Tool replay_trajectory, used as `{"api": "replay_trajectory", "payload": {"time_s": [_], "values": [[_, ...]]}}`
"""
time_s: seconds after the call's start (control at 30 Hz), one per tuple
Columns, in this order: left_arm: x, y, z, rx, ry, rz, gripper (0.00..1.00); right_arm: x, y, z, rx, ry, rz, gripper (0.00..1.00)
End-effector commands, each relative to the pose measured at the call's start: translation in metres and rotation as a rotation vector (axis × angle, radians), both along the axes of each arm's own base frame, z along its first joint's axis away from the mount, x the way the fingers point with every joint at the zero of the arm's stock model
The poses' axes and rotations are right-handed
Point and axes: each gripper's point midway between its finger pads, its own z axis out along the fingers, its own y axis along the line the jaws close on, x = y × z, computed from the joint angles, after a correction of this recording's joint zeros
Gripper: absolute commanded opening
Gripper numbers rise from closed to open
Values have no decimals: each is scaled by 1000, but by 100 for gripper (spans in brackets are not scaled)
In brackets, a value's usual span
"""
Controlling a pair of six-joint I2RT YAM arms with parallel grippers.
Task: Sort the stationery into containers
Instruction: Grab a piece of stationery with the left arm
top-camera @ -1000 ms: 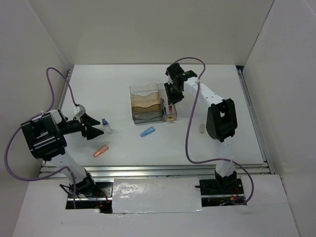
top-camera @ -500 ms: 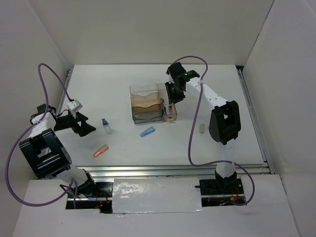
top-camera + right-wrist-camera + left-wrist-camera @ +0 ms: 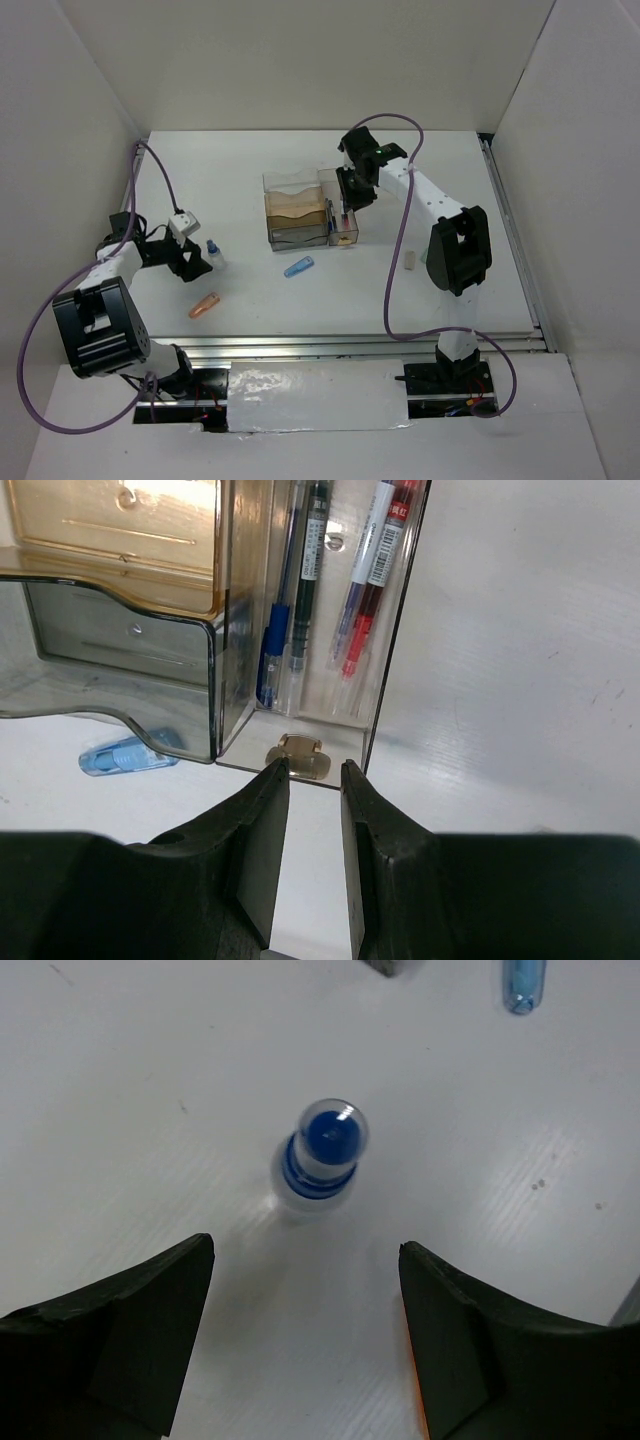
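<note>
Left gripper [image 3: 306, 1246] wide open just short of blue-capped bottle [image 3: 322, 1155]; right gripper [image 3: 315, 772] narrowly parted, hold unclear.

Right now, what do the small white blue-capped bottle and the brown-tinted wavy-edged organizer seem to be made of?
Small white blue-capped bottle: likely plastic, with a glossy clear dome that catches a highlight. Brown-tinted wavy-edged organizer: probably glossy transparent plastic; you see through its walls.

Enclosure: plain white panels on three sides, namely back wall [image 3: 320, 60], left wall [image 3: 50, 130] and right wall [image 3: 585, 160]. Table [image 3: 230, 170] is white and matte, with faint scuffs close up. A metal near rail [image 3: 330, 345] runs along its front edge and a side rail [image 3: 512, 240] on the right. Light is even, shadows soft. The front board [image 3: 530, 420] bears a glossy patch [image 3: 315, 395], possibly tape.
</note>
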Motion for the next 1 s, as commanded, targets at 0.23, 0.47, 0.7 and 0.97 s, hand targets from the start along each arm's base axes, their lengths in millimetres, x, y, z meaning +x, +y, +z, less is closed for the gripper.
{"api": "replay_trajectory", "payload": {"time_s": [0.23, 0.47, 0.7, 0.97], "values": [[35, -2, 12, -5, -77, -46, 85, -4, 1, 12, 10, -26, 12, 34], [38, -10, 12, -7, -94, -114, 82, -4, 1, 6, 11, -7, 13, 34], [43, -15, 10, 9, -80, -138, 74, -4, -2, 2, 13, 4, 12, 34], [56, -28, 10, -5, -48, -133, 50, -6, -4, 1, 15, 12, 10, 33]]}}
